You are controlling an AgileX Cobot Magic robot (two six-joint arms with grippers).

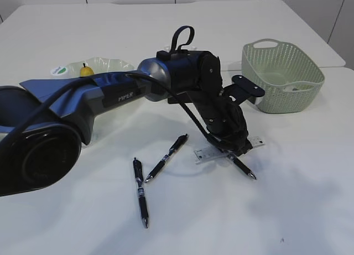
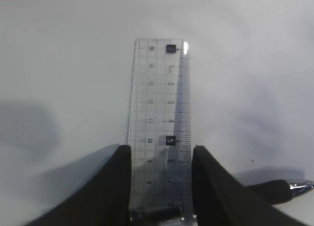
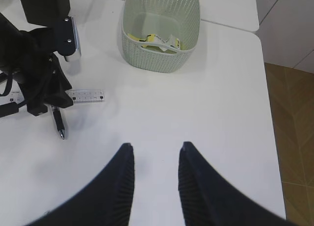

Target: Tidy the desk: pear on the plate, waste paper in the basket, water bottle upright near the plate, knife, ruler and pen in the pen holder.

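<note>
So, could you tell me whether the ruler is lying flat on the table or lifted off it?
Lying flat: the ruler rests on the table, between the left gripper fingers.

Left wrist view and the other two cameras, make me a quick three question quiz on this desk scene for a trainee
1. True or false: the left gripper has its fingers on either side of the ruler.
2. How many pens lie on the table?
A. one
B. two
C. three
3. Fill in: the crumpled waste paper lies inside the ____.

Key:
1. True.
2. C: pen, pen, pen.
3. Basket. The right gripper hangs open above bare table.
</note>
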